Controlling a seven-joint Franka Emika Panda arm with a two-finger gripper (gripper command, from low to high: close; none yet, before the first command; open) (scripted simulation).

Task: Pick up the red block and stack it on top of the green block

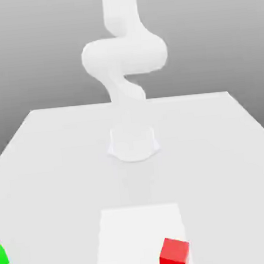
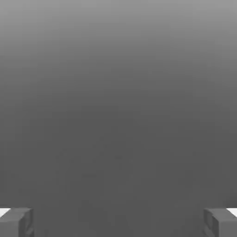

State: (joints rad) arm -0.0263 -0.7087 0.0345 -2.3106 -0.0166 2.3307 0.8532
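Note:
The red block (image 1: 174, 255) rests on the white table (image 1: 58, 164), near the front edge, toward the exterior view's right. The green block (image 1: 1, 256) lies at the front on the exterior view's left, cut off by the picture's border. The white arm (image 1: 124, 55) rises from its round base (image 1: 133, 142) at the table's middle and leaves the picture upward. In the hand view my gripper (image 2: 118, 223) is open, its two grey fingertips (image 2: 16, 222) far apart with nothing between them, facing a plain grey backdrop. Both blocks stand apart from the arm.
A lighter square patch (image 1: 133, 236) marks the table's front centre; the red block sits at its corner toward the exterior view's right. The table's side edges run outward toward the front.

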